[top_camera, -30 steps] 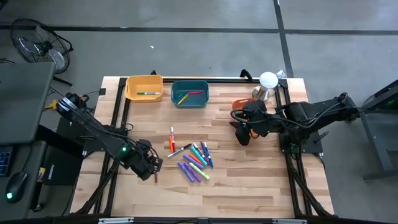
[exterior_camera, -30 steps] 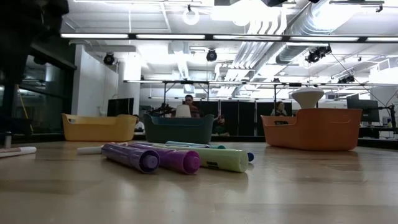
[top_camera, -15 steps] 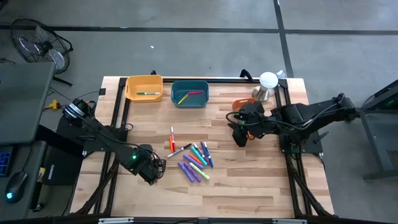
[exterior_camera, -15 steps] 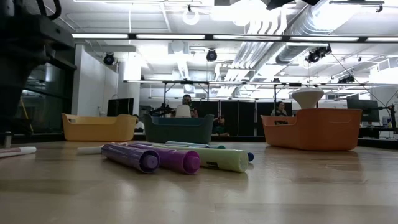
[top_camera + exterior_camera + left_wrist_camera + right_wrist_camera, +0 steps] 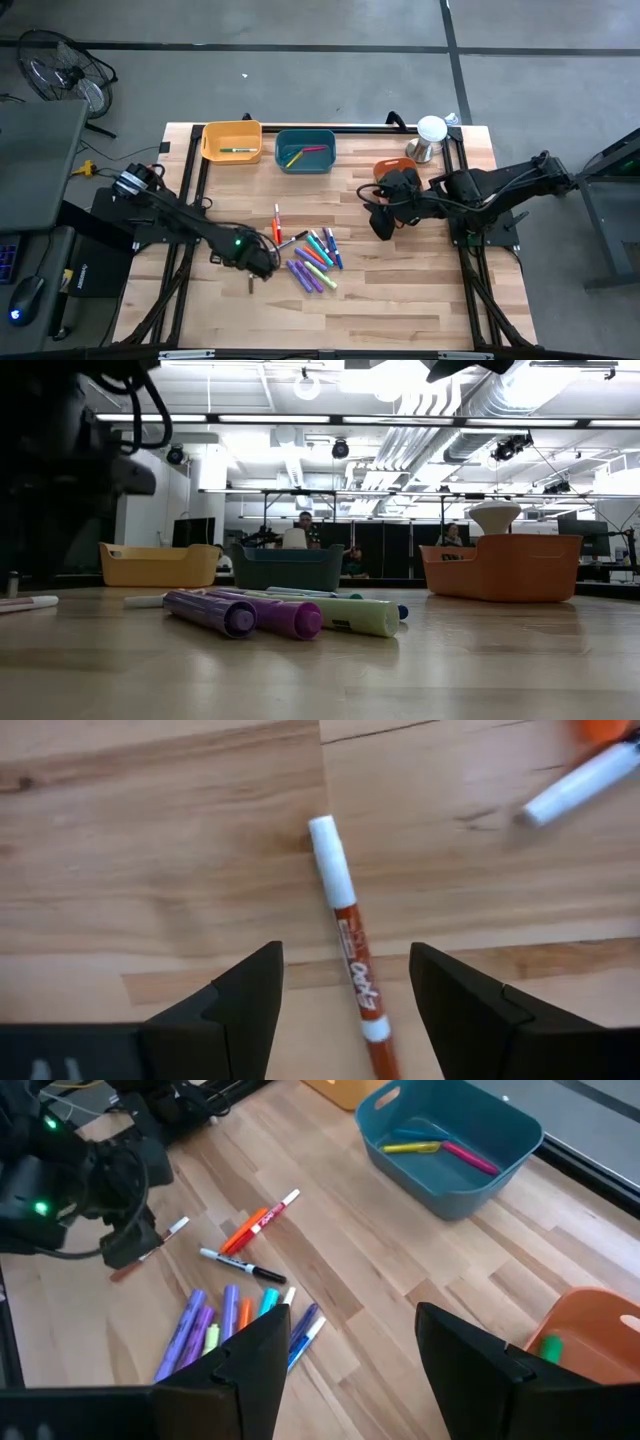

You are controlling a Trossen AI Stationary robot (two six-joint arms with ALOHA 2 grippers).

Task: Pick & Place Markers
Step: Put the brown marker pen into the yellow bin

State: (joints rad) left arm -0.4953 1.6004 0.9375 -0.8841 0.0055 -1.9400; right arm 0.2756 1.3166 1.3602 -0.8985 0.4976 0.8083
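Several markers (image 5: pixel 312 258) lie flat in a loose cluster mid-table: purple, teal, blue, orange, green, and a black-and-white one. In the low view the purple ones (image 5: pixel 245 614) are nearest. A brown-red marker with a white cap (image 5: pixel 348 935) lies apart at the cluster's left. My left gripper (image 5: pixel 345 958) hovers over it, open, a finger on each side, touching nothing; it also shows in the high view (image 5: pixel 260 263). My right gripper (image 5: pixel 384 224) is open above bare table to the right of the cluster (image 5: pixel 240 1320).
At the far edge stand a yellow bin (image 5: pixel 232 141) holding a green marker, a teal bin (image 5: pixel 305 150) with a yellow and a pink marker, and an orange bin (image 5: pixel 590 1330) partly under my right arm. A white mushroom-shaped object (image 5: pixel 431 134) stands far right. People show in the room behind.
My left gripper has moved toward the table's right, closer to the marker cluster, and now stands over the lone brown-red marker. My right gripper has crept slightly toward the left and near edge. No marker has moved.
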